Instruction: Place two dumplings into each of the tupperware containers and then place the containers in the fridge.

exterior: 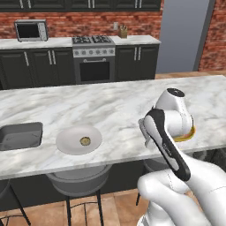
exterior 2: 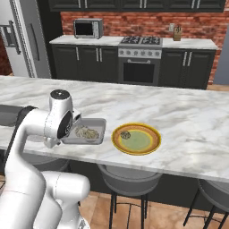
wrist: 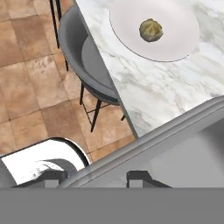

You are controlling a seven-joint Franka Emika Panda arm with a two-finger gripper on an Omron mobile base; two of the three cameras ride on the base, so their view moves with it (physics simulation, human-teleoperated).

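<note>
Dumplings sit in three places as I read across the bench [exterior 2: 188, 129]. On the left, one dumpling [exterior: 84, 141] lies alone on the round white plate [exterior: 66, 143]. Beside it, my hand [wrist: 94, 177] is at the rim of a grey tupperware container [exterior 2: 96, 127] holding two dumplings [exterior 2: 86, 132]; its fingertips straddle the tray's edge, clamped on it as far as I can judge. Further right, another dumpling [exterior 2: 125, 134] rests on the yellow-rimmed plate [exterior 2: 150, 147]. I judge this container filled and ready to carry. Next I must keep it level and take it to the fridge [exterior 2: 22, 38], far left.
</note>
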